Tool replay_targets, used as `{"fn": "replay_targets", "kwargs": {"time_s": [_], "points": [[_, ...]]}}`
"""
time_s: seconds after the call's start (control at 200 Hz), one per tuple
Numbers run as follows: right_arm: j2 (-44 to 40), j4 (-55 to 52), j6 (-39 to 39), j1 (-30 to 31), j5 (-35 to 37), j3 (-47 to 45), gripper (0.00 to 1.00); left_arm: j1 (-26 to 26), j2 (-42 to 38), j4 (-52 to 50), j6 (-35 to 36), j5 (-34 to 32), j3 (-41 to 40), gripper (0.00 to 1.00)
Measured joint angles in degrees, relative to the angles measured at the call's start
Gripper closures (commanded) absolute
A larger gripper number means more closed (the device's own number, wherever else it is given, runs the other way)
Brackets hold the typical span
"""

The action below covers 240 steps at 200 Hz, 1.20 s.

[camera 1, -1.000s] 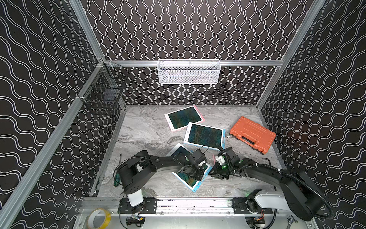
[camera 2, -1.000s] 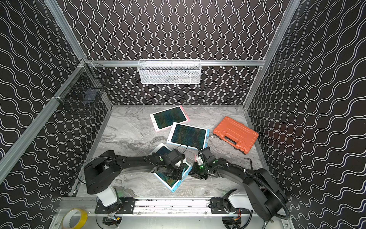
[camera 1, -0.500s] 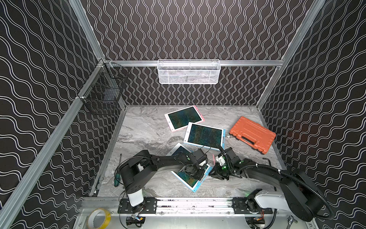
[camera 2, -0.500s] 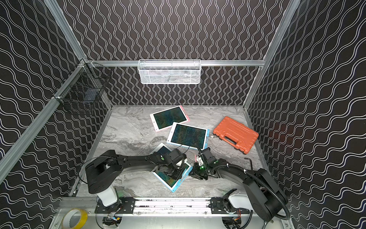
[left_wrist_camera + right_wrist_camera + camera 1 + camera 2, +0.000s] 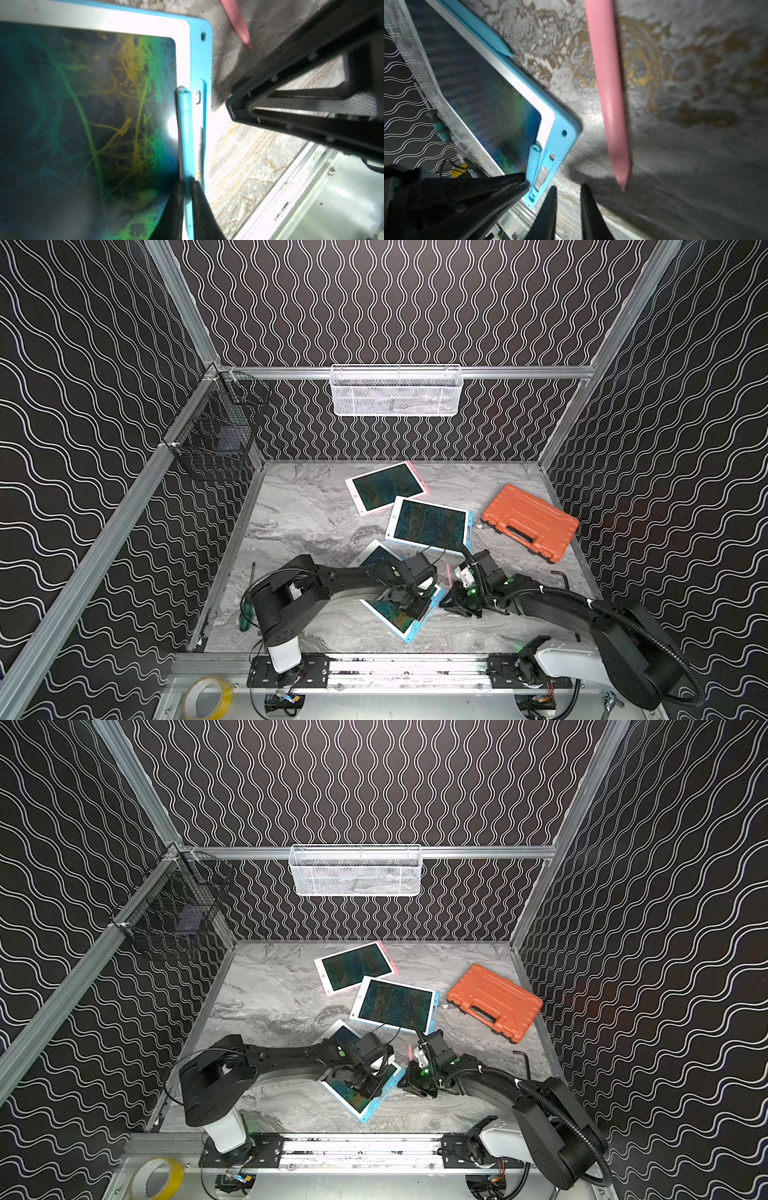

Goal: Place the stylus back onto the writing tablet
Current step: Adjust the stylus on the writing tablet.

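A blue stylus (image 5: pixel 185 128) lies along the white bezel of the blue-framed writing tablet (image 5: pixel 204 52), just inside the holder groove in its edge. My left gripper (image 5: pixel 188 180) is shut on the stylus' lower part. In both top views this tablet (image 5: pixel 399 620) lies at the front middle under the left gripper (image 5: pixel 409 599). My right gripper (image 5: pixel 568 187) hovers beside the tablet's corner (image 5: pixel 566 128), slightly open with nothing between its fingers. A pink stylus (image 5: pixel 608 83) lies loose on the marble (image 5: pixel 449 574) just beyond it.
Two more tablets (image 5: pixel 386 487) (image 5: pixel 430 524) lie behind. An orange case (image 5: pixel 530 522) sits at the right, a green screwdriver (image 5: pixel 245 614) at the left wall, a hex key (image 5: pixel 561 576) near the right arm. A white basket (image 5: pixel 395 389) and a black one (image 5: pixel 216 435) hang on the walls.
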Motion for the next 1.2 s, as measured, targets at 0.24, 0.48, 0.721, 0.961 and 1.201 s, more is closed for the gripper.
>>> {"fn": "replay_targets", "kwargs": {"time_s": [0.24,0.48,0.721,0.961,1.201], "points": [[-0.6,-0.2,0.0,-0.1,0.4,-0.3,0.77,-0.3,0.1,0.2,0.0,0.3,0.0,0.85],[-1.2,-0.2,0.0,-0.2,0.4,-0.7,0.77,-0.5,1.0,1.0,0.0,0.6,0.8,0.85],[-2.1,-0.9,0.0,-0.6,0.8,-0.9,0.77,-0.5,0.9,-0.1,0.0,-0.7,1.5,0.85],[-3.5,-5.6,-1.0,-0.9,1.9,5.0,0.77,-0.1,-4.6,-1.6,0.0,-1.6,0.7,0.88],[0.0,-5.7,-2.9,1.1,2.3,8.7,0.78,-0.2,-6.5,-1.5,-2.3,-1.2,-4.3,0.92]]}}
